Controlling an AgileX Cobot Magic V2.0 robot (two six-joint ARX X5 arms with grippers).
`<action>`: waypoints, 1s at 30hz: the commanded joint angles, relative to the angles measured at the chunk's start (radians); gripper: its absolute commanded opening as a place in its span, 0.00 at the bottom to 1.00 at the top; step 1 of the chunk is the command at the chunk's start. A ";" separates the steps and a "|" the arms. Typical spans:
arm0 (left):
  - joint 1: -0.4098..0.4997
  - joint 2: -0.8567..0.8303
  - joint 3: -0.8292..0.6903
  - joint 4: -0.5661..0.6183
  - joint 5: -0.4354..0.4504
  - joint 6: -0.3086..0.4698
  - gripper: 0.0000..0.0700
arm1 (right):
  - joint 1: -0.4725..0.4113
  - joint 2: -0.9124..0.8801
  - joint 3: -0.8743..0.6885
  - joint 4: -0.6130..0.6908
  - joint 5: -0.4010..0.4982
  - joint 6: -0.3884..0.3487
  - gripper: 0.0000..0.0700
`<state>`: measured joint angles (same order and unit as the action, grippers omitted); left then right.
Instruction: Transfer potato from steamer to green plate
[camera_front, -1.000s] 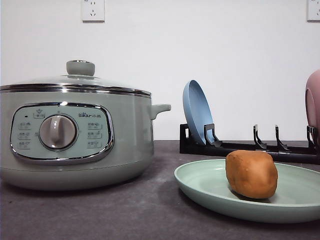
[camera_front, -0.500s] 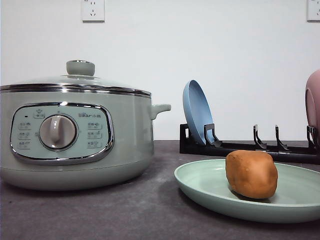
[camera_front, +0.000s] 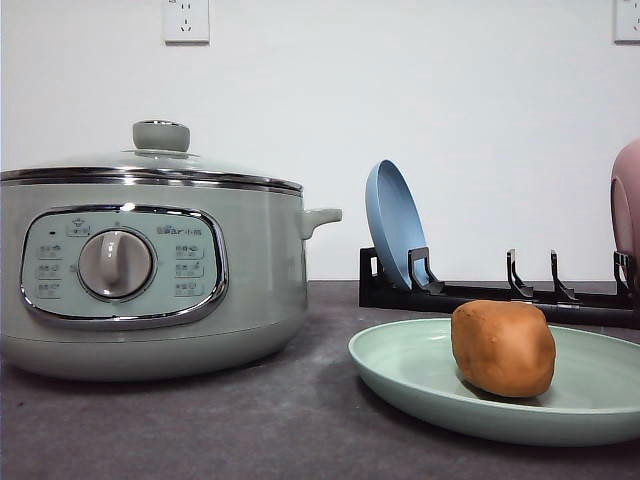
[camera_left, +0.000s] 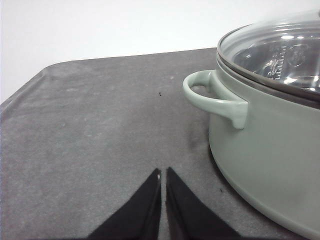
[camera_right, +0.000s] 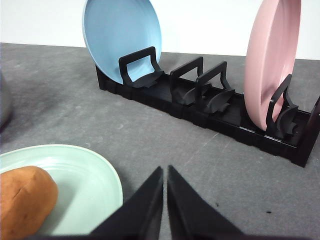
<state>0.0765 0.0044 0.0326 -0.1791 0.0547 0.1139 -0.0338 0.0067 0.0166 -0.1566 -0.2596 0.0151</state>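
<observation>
The orange-brown potato (camera_front: 503, 348) rests on the pale green plate (camera_front: 410, 372) at the right front of the table; the right wrist view catches the same potato (camera_right: 24, 199) and plate (camera_right: 95, 175). To the left stands the sage-green steamer (camera_front: 150, 262), its glass lid on; its side handle (camera_left: 215, 97) and body (camera_left: 270, 150) fill one side of the left wrist view. My left gripper (camera_left: 163, 172) is shut above bare table beside the steamer. Just beside the plate's rim, my right gripper (camera_right: 165, 170) is shut and holds nothing.
A black dish rack (camera_front: 480, 295) stands behind the plate, holding a blue plate (camera_front: 395, 222) and a pink plate (camera_front: 627, 200) upright. In the right wrist view the rack (camera_right: 200, 102) lies ahead of the fingers. A white wall closes the back.
</observation>
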 joint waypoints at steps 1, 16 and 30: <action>0.004 -0.001 -0.021 -0.008 0.000 -0.003 0.01 | 0.000 -0.003 -0.005 -0.001 -0.001 0.011 0.00; 0.004 -0.001 -0.021 -0.008 0.000 -0.003 0.01 | 0.000 -0.003 -0.005 -0.001 -0.001 0.011 0.00; 0.004 -0.001 -0.021 -0.008 0.000 -0.003 0.01 | 0.000 -0.003 -0.005 -0.001 -0.001 0.011 0.00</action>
<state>0.0765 0.0044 0.0326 -0.1791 0.0547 0.1135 -0.0338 0.0067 0.0166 -0.1566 -0.2596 0.0151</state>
